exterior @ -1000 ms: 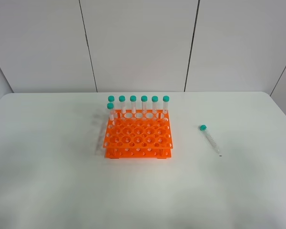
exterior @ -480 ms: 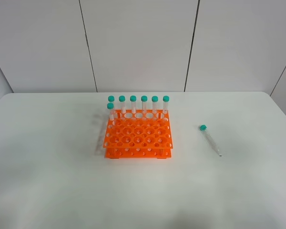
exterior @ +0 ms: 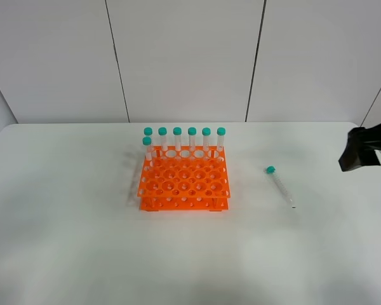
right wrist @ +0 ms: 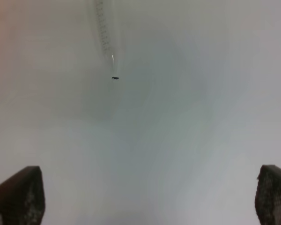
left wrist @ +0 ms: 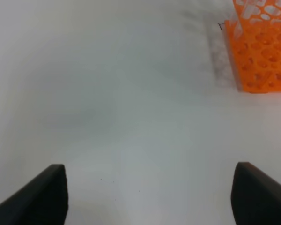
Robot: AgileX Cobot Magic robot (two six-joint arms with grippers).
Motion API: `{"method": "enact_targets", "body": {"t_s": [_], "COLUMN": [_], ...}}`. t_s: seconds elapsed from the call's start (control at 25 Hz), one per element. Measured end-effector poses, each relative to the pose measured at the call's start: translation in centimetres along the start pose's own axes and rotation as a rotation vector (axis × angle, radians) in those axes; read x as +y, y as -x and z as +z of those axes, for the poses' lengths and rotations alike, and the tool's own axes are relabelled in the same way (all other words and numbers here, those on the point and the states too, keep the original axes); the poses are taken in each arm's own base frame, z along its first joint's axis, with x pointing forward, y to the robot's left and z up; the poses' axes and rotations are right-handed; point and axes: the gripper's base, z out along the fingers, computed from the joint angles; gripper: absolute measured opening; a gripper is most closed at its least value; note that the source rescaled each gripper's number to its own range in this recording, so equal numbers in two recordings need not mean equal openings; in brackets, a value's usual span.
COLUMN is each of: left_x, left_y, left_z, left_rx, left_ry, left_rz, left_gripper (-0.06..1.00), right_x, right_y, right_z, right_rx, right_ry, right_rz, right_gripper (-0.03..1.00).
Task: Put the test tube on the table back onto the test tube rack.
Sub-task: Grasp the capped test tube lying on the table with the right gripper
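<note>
A pale wall (exterior: 184,57) of broad grey-white panels, split by thin dark seams, closes off the room behind the bench. Below it a white matte table (exterior: 82,241) with rounded far corners fills most of the high view, its surface bare and evenly lit, with soft shadows beside the rack.

Near the middle of the table stands the orange test tube rack (exterior: 184,184), a square two-tier grid of round holes. Seven teal-capped tubes (exterior: 177,136) stand upright in it: six along the row nearest the wall and one in the next row, at the left corner. The holes nearer the camera are unfilled.

At the right edge of the high view a dark part of the right arm (exterior: 362,149) hangs above the table, well apart from the rack.

The test tube (exterior: 280,185) lies flat on the table to the right of the rack, well apart from it, teal cap toward the wall and pointed tip toward the camera. A small dark speck (exterior: 293,207) sits just beyond the tip.

The left fingers (left wrist: 42,197) stand wide apart over bare table, holding nothing, with a corner of the rack ahead. The right fingers (right wrist: 18,197) are likewise spread and empty, the tube's blurred tip ahead of them.
</note>
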Motion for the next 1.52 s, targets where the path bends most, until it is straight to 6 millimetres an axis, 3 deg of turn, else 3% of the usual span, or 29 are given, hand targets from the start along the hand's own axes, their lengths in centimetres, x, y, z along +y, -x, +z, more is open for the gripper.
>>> {"method": "enact_targets", "body": {"t_s": [0.32, 0.56, 1.12, 1.4, 1.52], "left_x": [0.0, 0.0, 0.0, 0.0, 0.0], "left_y": [0.0, 0.0, 0.0, 0.0, 0.0], "left_z": [0.0, 0.0, 0.0, 0.0, 0.0], "left_rx": [0.000, 0.000, 0.000, 0.000, 0.000], "left_ry": [0.000, 0.000, 0.000, 0.000, 0.000], "left_rz": [0.000, 0.000, 0.000, 0.000, 0.000], "left_gripper": [1.00, 1.00, 1.00, 1.00, 1.00], "right_x": [0.5, 4.1, 3.5, 3.5, 3.4], "right_y": [7.8, 8.3, 7.4, 6.5, 6.6], "right_z": [9.8, 13.4, 15.6, 14.1, 14.6], "right_rx": [0.202, 0.265, 0.284, 0.191, 0.160], "right_ry": [0.013, 0.046, 0.043, 0.046, 0.043], "right_rz": [-0.054, -0.154, -0.124, -0.119, -0.121], "right_gripper": [1.00, 1.00, 1.00, 1.00, 1.00]}}
